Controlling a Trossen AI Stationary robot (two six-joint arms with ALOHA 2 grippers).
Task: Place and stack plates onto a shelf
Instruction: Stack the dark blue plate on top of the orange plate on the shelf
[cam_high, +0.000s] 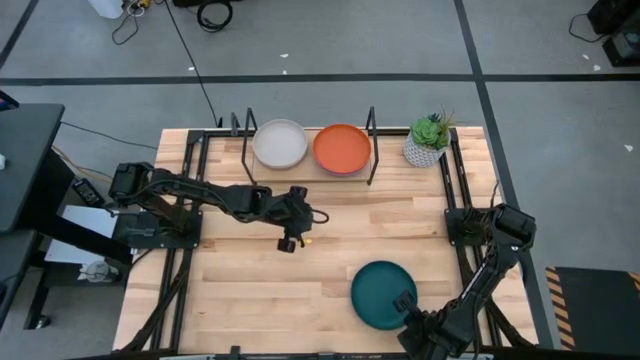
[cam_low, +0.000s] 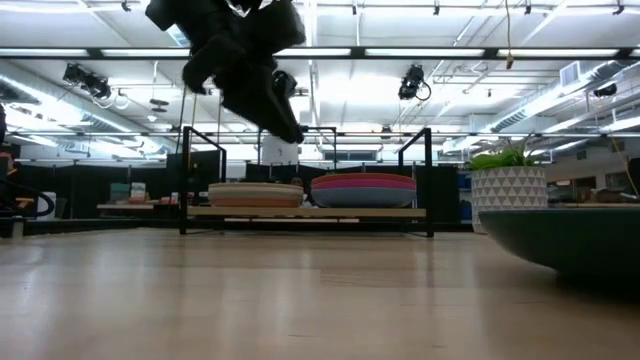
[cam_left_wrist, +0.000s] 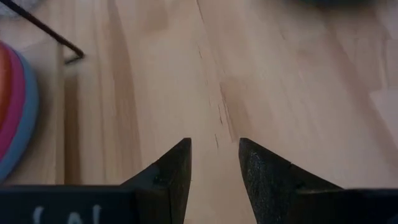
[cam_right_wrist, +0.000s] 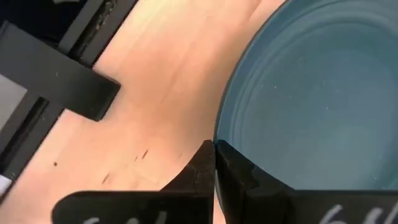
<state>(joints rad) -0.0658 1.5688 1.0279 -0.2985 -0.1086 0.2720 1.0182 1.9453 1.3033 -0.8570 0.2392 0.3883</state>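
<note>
The dark teal plate (cam_high: 380, 290) is at the table's near right; it also shows in the low view (cam_low: 570, 240). My right gripper (cam_high: 404, 306) is shut on its near rim. The shelf (cam_high: 310, 165) stands at the far middle and holds two stacks of plates. The left stack (cam_high: 280, 143) has a pale plate on top, the right stack (cam_high: 342, 148) an orange one. My left gripper (cam_high: 289, 241) is open and empty, above the table's middle and in front of the shelf. In the low view it hangs high (cam_low: 285, 120). My right gripper pinches the teal plate's rim (cam_right_wrist: 219, 138) at the plate's near right side, one finger (cam_right_wrist: 198, 167) outside the rim and one finger (cam_right_wrist: 239, 177) over the plate's inside. It comes from the table's near right, slanting down. Whether the plate is clear of the table I cannot tell.
A small green potted plant (cam_high: 428, 140) in a white pot stands right of the shelf. The shelf's black uprights (cam_high: 372, 128) rise beside the stacks. Bare wood lies between my left gripper and the teal plate. The left wrist view shows the right stack's edge (cam_left_wrist: 12, 112).
</note>
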